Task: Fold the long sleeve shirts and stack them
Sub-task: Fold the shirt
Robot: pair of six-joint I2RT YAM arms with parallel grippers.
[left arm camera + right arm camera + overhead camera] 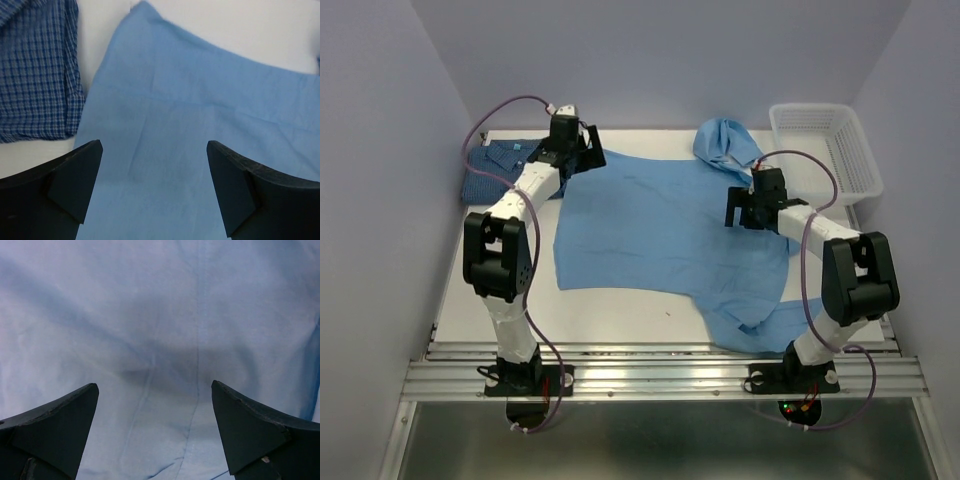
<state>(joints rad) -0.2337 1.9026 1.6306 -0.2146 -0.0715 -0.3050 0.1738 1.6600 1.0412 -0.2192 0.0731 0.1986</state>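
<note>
Sky-blue shirt (200, 100) beneath left tool (154, 146)

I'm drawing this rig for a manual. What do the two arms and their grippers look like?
The left arm and right arm are white tubes joined by bulky black housings. A thin purple cable loops along each. The left gripper and right gripper are black, with matte wedge-shaped fingers.

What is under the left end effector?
The light blue shirt lies spread under the open left end effector. The table surface beneath that cloth is covered.
</note>
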